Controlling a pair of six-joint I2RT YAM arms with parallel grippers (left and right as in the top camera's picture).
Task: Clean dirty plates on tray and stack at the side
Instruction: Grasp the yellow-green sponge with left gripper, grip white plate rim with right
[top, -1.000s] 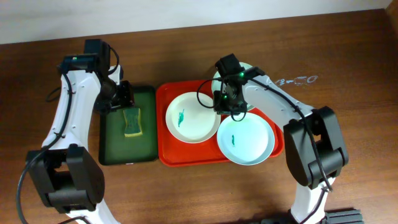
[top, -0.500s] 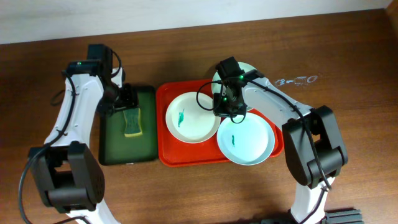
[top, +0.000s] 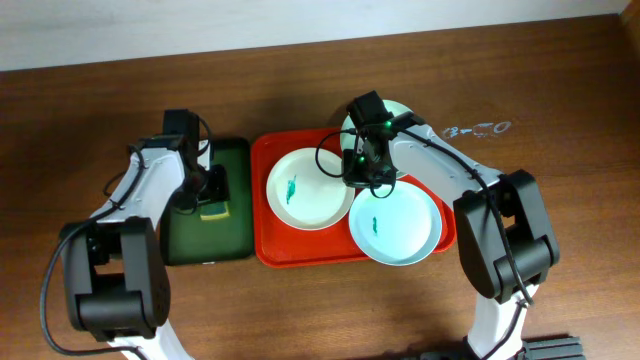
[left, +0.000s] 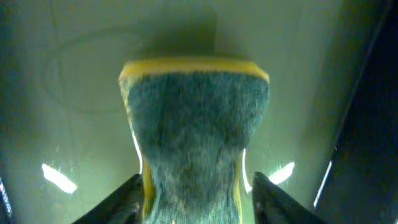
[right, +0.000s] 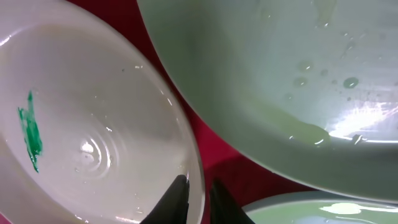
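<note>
A white plate (top: 308, 188) with a teal smear lies on the left of the red tray (top: 262, 200). A mint plate (top: 395, 225) with a smear lies at the front right. A second mint plate (top: 400, 112) at the back is mostly hidden by my right arm. My right gripper (top: 365, 172) is shut on the white plate's right rim; the right wrist view shows the fingers (right: 199, 196) straddling that rim (right: 81, 124), with the back mint plate (right: 280, 62) above. My left gripper (top: 205, 185) is closing on the yellow-green sponge (left: 196, 112), straddling it at its waist (left: 199, 202).
The sponge (top: 213, 207) lies on a dark green tray (top: 185, 235) left of the red tray. Faint white marks (top: 478, 129) are on the brown table at the back right. The front mint plate stops just short of the red tray's right edge.
My left arm has swung down and in over the green tray, and its gripper has come onto the sponge. The right arm and the plates have not moved.
</note>
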